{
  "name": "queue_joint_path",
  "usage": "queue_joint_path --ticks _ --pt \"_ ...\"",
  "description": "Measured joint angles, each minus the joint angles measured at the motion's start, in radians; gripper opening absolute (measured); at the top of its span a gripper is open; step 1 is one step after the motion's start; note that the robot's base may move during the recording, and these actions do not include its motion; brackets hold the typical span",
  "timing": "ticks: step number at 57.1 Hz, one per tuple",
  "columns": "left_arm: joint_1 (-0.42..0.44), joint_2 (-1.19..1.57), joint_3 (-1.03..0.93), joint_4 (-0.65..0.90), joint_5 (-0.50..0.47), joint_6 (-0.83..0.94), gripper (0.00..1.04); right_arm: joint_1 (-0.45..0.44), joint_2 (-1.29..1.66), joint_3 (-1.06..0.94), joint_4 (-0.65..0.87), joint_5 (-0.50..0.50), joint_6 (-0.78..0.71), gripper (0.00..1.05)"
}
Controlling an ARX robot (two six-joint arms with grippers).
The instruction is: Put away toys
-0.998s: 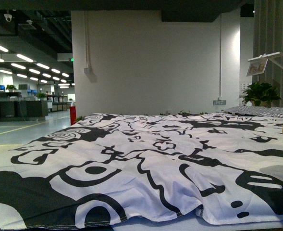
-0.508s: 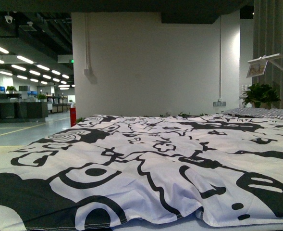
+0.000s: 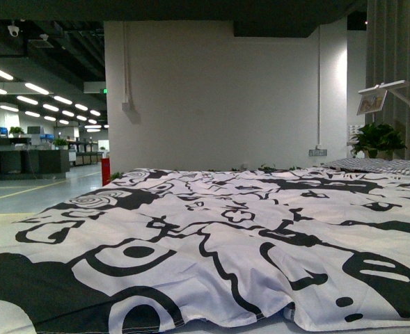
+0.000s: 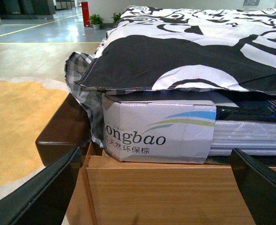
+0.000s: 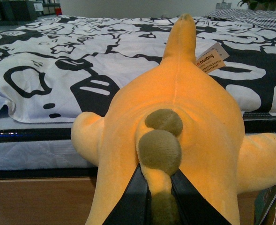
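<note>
**Thin hold, risk of a slip**

The black-and-white duvet [image 3: 211, 236] fills my front view, and I see no toy on it there. The orange-yellow plush toy [image 5: 175, 103] hangs in front of the side of the bed [image 5: 34, 154]. The right pincer [image 5: 159, 190] is clamped on a narrow brown ridge of its back. The left pincer [image 4: 155, 154] stands apart and empty near the wooden bed frame [image 4: 166, 197]. I judge that the soft ridge can slip out, or a limb can catch the duvet.

Bottom edge cuts plush toy [image 5: 175, 140]; hang tag [image 5: 212, 58] print too small; box [image 4: 159, 133] lettering partly behind checked sheet [image 4: 87, 105].
</note>
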Motion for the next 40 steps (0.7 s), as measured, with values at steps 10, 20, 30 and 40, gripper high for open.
queue_joint_path --ticks 10,20,30,40 --pt "0.000 0.000 0.000 0.000 0.000 0.000 0.99 0.026 -0.130 -0.025 -0.116 0.011 0.000 0.05" --pt "0.000 0.000 0.000 0.000 0.000 0.000 0.99 0.027 -0.151 -0.041 -0.116 0.011 0.000 0.05" --pt "0.000 0.000 0.000 0.000 0.000 0.000 0.99 0.027 -0.165 -0.055 -0.116 0.011 0.000 0.05" --pt "0.000 0.000 0.000 0.000 0.000 0.000 0.99 0.027 -0.205 -0.097 -0.112 0.011 0.000 0.05"
